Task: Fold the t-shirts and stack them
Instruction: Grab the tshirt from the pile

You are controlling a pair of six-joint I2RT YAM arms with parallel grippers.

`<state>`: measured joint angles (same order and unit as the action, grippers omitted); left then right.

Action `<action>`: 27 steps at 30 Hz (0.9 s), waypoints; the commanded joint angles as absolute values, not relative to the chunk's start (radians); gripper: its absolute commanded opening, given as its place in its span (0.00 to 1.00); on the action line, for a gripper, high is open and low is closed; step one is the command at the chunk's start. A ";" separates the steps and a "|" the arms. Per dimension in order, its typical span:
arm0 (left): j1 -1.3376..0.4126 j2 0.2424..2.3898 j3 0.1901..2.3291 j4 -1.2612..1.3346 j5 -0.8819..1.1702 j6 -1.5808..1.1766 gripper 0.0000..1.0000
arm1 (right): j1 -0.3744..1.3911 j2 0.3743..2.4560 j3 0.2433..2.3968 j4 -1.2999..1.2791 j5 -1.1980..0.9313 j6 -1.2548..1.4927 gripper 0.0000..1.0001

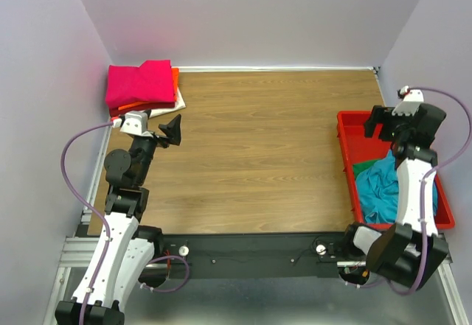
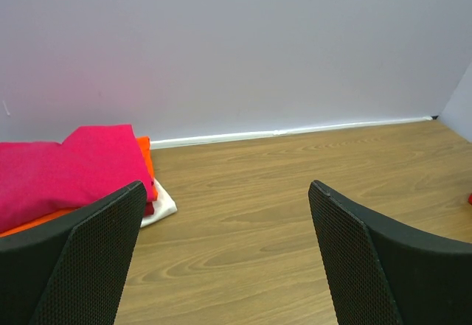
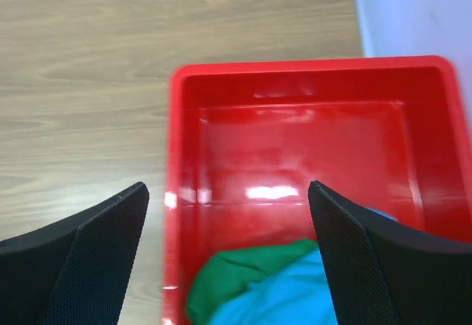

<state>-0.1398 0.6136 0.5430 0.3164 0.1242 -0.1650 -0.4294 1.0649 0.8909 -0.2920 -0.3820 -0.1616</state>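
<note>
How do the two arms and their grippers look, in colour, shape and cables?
The left arm and right arm have white shells with black joints. A thin purple cable runs along each. The left gripper and right gripper each have two wide, flat black fingers with a finely dotted inner texture. No markings are readable.

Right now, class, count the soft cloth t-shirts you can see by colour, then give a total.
Magenta folded cloth t-shirt: 1
Orange folded cloth t-shirt: 1
Dark red folded cloth t-shirt: 1
Cream folded cloth t-shirt: 1
Teal crumpled cloth t-shirt: 1
Green crumpled cloth t-shirt: 1
Total: 6
</note>
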 commanded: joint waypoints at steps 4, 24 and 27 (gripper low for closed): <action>-0.144 0.603 0.557 0.345 0.138 -0.163 0.98 | -0.436 1.267 1.008 -0.518 -0.120 -0.279 0.89; -0.146 0.617 0.549 0.354 0.183 -0.181 0.98 | -0.436 1.330 0.924 -0.647 0.106 -0.417 0.67; -0.147 0.627 0.554 0.357 0.193 -0.184 0.98 | -0.436 1.328 0.902 -0.649 0.110 -0.431 0.50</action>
